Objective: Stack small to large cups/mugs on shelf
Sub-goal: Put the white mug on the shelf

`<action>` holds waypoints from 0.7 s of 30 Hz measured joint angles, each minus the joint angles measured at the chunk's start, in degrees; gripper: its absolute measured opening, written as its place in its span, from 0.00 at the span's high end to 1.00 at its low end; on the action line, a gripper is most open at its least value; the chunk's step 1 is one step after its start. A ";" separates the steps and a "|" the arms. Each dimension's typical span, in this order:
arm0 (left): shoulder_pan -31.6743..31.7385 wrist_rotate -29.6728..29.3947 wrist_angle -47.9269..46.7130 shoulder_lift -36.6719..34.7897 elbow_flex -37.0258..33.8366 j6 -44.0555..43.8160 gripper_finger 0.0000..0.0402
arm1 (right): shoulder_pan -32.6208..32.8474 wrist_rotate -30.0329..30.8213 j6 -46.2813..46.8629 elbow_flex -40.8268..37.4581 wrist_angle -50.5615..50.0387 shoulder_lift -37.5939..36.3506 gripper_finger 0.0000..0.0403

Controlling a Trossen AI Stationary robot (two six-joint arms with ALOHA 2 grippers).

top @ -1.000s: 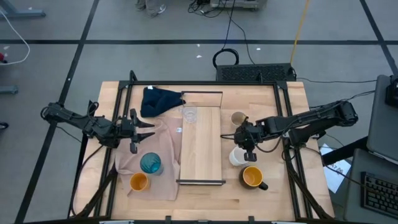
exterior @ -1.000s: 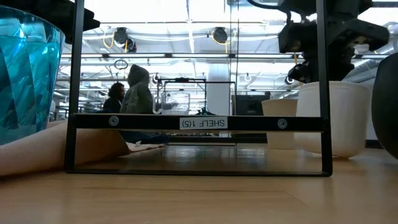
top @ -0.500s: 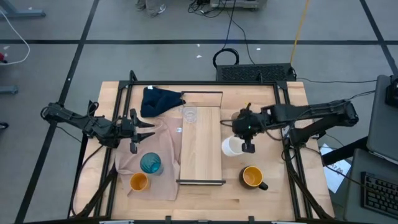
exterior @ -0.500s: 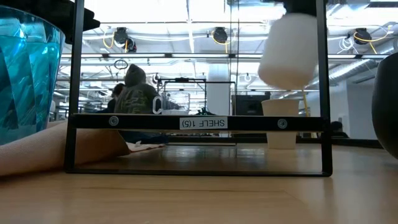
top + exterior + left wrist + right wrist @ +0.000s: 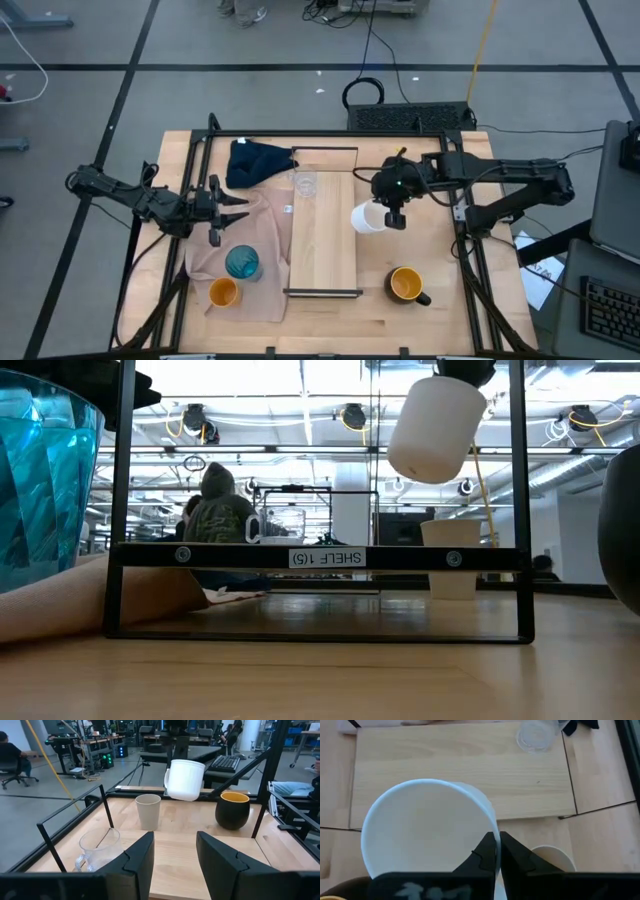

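White mug point(image 5: 367, 217) — now higher, shifted nearer the shelf point(image 5: 323, 250) edge; plain, tilted, airborne. Right gripper point(image 5: 393, 213) pinches its rim — left gripper point(image 5: 236, 208) spread wide, idle.

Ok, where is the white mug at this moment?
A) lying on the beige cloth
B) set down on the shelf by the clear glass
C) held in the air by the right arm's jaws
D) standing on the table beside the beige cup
C: the white mug hangs tilted, clear of the table, with the right gripper shut on its rim, beside the shelf.
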 joint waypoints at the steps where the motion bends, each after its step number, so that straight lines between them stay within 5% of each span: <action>1: 0.00 0.00 0.01 -0.01 0.00 -0.10 0.63 | -0.15 -0.03 -0.17 0.00 0.08 0.19 1.00; 21: 0.01 0.00 0.00 0.00 0.00 -0.70 0.63 | 0.35 -0.39 -8.57 -0.02 28.05 0.30 1.00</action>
